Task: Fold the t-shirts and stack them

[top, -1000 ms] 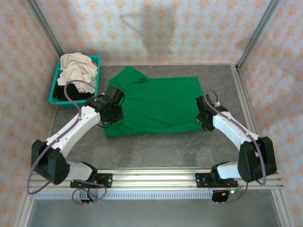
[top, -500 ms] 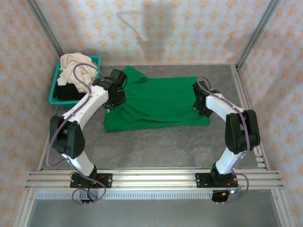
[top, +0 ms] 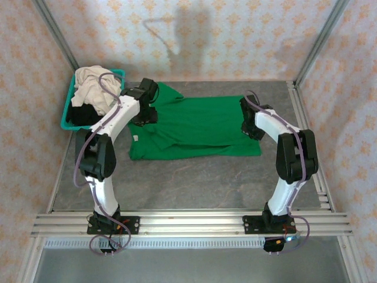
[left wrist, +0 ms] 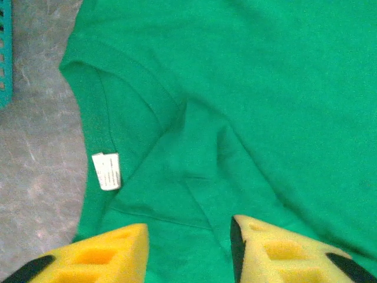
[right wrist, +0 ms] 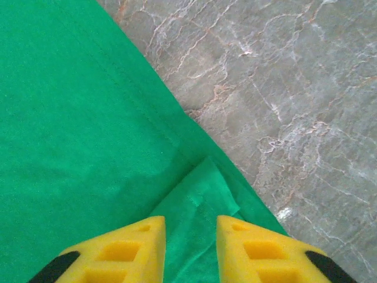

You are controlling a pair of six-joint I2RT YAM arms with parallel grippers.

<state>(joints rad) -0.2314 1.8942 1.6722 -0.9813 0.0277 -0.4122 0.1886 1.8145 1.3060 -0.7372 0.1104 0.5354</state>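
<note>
Grey marbled table [top: 194, 177] carries the green t-shirt [top: 200, 127] spread midway; its folded-over corner and rumpled collar could drag out of place if a foam finger snags while lifting. Both arms reach far forward, left gripper [left wrist: 188, 247] and right gripper [right wrist: 191, 247] parted, holding nothing, low over the cloth

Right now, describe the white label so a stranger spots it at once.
Find the green t-shirt spread on the grey table. On its edge toward the teal basket sits a small white label, the only white patch on green cloth.
</note>
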